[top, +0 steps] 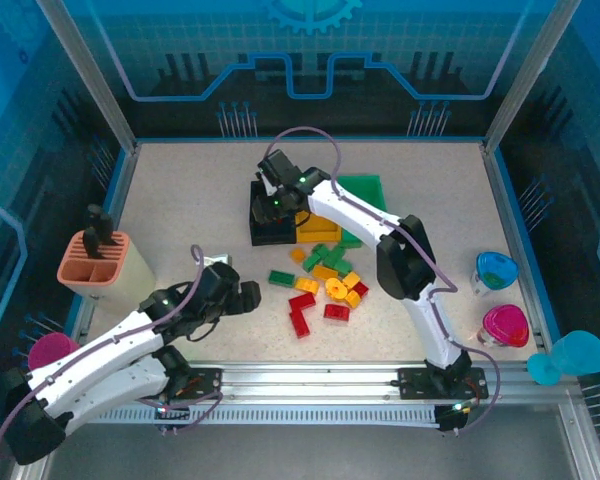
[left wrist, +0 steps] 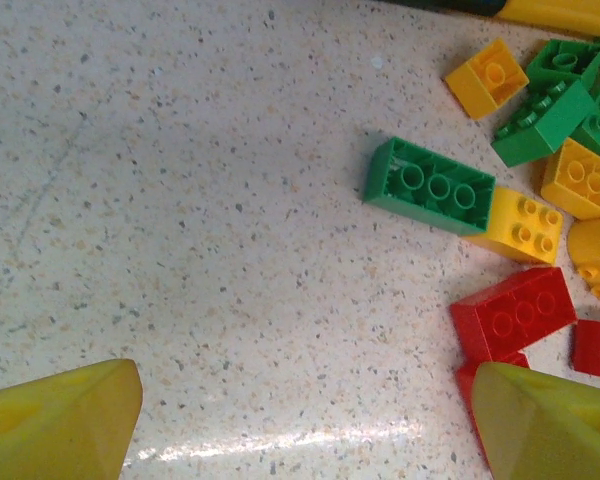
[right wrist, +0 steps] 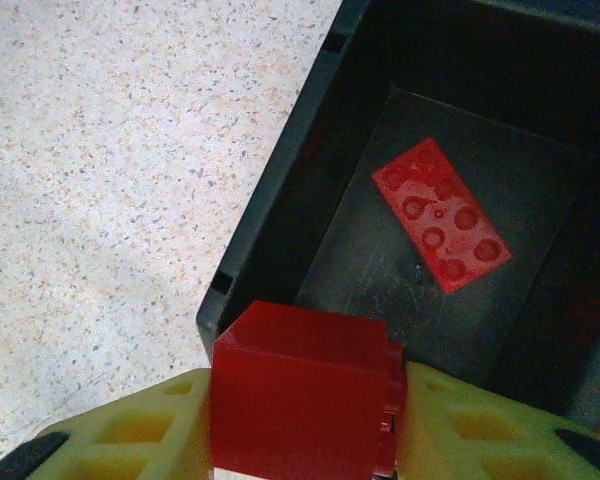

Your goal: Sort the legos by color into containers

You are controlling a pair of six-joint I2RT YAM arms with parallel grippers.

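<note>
My right claw (right wrist: 305, 425) is clenched on a red brick (right wrist: 300, 385), which I hold above the near-left corner of the black bin (right wrist: 280, 230), first in the row with the yellow bin (top: 315, 230) and the green bin (top: 365, 190). From my wrist the brick seems to hang over the bin's wall rather than its open middle, so I would not let go here: it could strike the rim and tumble out onto the bench (top: 180, 200). Better, I judge, to carry it further in, over the dark floor beside the flat red piece (right wrist: 442, 215) lying there, come down a little so it does not bounce, then spread the fingers evenly. My left claw (left wrist: 300, 430) is released, its yellow fingers (left wrist: 60, 420) wide apart over bare bench, just beside the pile of legos (top: 325, 285); a green brick (left wrist: 430, 187) and a red one (left wrist: 513, 312) lie nearest it, untouched.
</note>
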